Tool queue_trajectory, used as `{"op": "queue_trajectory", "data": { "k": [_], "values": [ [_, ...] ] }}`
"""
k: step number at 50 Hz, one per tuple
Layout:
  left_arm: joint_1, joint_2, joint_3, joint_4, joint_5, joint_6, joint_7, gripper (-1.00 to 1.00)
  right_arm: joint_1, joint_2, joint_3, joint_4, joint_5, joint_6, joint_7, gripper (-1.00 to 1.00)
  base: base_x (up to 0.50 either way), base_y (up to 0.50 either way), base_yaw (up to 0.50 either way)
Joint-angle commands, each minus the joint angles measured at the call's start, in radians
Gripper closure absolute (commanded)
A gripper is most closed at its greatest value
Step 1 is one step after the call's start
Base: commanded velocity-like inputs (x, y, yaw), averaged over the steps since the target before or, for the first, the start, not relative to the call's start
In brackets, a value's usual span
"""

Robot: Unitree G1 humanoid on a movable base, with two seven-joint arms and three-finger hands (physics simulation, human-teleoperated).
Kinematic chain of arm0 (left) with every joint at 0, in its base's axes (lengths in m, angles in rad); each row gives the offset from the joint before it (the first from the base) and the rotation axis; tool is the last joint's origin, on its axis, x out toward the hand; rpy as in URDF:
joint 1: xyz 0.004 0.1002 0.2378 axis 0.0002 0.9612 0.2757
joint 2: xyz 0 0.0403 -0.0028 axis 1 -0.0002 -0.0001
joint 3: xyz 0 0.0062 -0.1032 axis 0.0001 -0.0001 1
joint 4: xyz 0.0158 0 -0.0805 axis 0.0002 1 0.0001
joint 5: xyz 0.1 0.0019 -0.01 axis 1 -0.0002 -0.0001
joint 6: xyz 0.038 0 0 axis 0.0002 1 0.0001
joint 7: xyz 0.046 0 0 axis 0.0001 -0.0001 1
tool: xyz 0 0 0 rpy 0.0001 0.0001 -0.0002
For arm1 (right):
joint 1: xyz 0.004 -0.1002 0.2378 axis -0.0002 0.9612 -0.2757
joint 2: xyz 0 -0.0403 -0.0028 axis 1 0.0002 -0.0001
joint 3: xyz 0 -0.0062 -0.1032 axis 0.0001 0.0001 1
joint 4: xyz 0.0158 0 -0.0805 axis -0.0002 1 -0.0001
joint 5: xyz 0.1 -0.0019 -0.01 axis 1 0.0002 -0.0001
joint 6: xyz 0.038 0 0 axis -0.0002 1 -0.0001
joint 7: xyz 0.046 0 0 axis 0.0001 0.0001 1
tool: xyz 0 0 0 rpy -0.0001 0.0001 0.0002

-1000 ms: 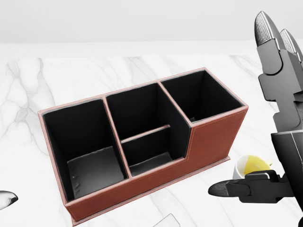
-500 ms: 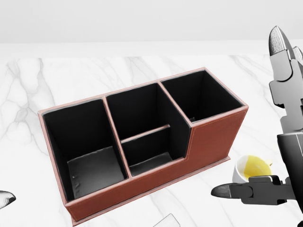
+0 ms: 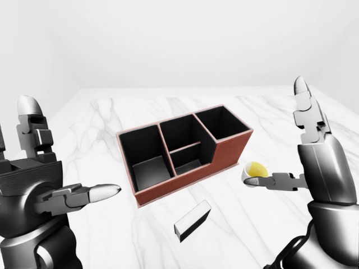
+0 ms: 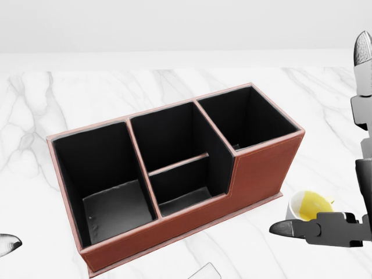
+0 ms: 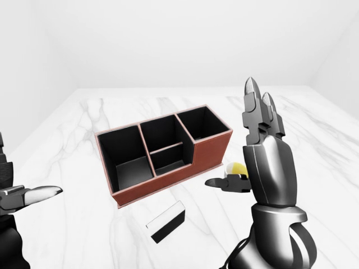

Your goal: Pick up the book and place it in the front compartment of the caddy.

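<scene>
Book (image 3: 192, 221): standing at 6 o'clock of caddy (image 3: 182, 151) — we're not touching it.
Hands: left hand (image 3: 53, 185), right hand (image 3: 311, 157) — both hovering w/ fingers spread.

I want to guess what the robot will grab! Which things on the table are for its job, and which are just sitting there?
For the job:
- small dark book with white page edges, standing on edge on the marble
- reddish-brown leather caddy with black compartments

Just sitting there:
- little white bowl with something yellow inside

Both hands are open and hold nothing.
</scene>
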Motion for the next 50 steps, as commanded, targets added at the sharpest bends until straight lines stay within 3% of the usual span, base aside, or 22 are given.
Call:
{"op": "queue_trajectory", "data": {
  "k": [1,12,20,26,36,38,41,43,46,50],
  "values": [
    [-0.012,-0.011,-0.055,0.090,0.090,0.000,0.010,-1.00,-0.035,0.050,0.005,0.000,-0.057,-0.007,0.000,-1.00,0.00,0.00,0.00],
    [-0.010,-0.012,-0.065,0.095,0.098,0.000,0.010,-1.00,-0.139,-0.043,0.024,0.000,-0.117,0.000,0.000,-1.00,0.00,0.00,0.00],
    [-0.011,-0.011,-0.058,0.092,0.092,0.000,0.009,-1.00,-0.093,-0.009,-0.001,0.000,-0.101,-0.009,0.000,-1.00,0.00,0.00,0.00],
    [-0.012,-0.011,-0.057,0.092,0.091,0.000,0.010,-1.00,-0.147,-0.073,0.003,0.000,-0.121,0.000,0.000,-1.00,0.00,0.00,0.00],
    [-0.013,-0.010,-0.057,0.091,0.091,0.000,0.011,-1.00,-0.117,-0.049,0.039,0.000,-0.140,0.000,0.000,-1.00,0.00,0.00,0.00],
    [-0.015,-0.009,-0.056,0.091,0.090,0.000,0.012,-1.00,-0.088,-0.013,0.042,0.000,-0.142,-0.032,0.000,-1.00,0.00,0.00,0.00],
    [-0.014,-0.009,-0.057,0.093,0.091,0.000,0.011,-1.00,-0.025,0.050,0.046,0.000,-0.137,-0.108,0.000,-1.00,0.00,0.00,0.00],
    [-0.012,-0.010,-0.057,0.094,0.092,0.000,0.011,-1.00,0.022,0.050,0.035,0.000,-0.114,-0.174,0.000,-1.00,0.00,0.00,0.00],
    [-0.011,-0.011,-0.058,0.092,0.092,0.000,0.010,-1.00,0.066,0.050,-0.011,0.000,-0.073,-0.174,0.000,-1.00,0.00,0.00,0.00],
    [-0.008,-0.012,-0.060,0.091,0.095,0.000,0.008,-1.00,0.029,0.050,-0.044,0.000,-0.062,-0.174,0.000,-1.00,0.00,0.00,0.00]
  ]
}}
